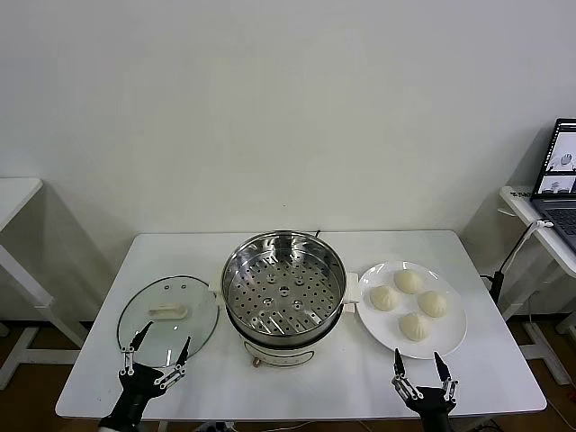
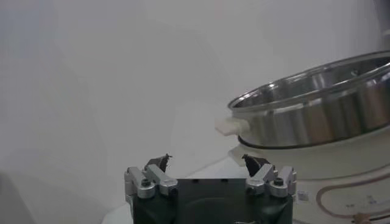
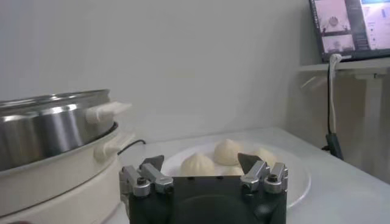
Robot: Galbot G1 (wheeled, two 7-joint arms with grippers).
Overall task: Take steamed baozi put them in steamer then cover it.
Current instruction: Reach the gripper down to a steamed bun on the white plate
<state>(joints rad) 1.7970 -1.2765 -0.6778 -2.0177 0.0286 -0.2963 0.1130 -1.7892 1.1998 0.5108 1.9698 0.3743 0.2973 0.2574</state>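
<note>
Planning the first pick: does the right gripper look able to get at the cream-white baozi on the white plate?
Probably yes: the right gripper sits open just before the white plate, and nothing stands between it and the cream-white baozi.

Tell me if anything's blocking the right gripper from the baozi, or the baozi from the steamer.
Nothing visible does. The right gripper sits open at the table's near edge, just in front of the plate holding the four baozi. The steamer stands beside the plate, uncovered, its tray bare; the cover lies on its far side by the left gripper.
</note>
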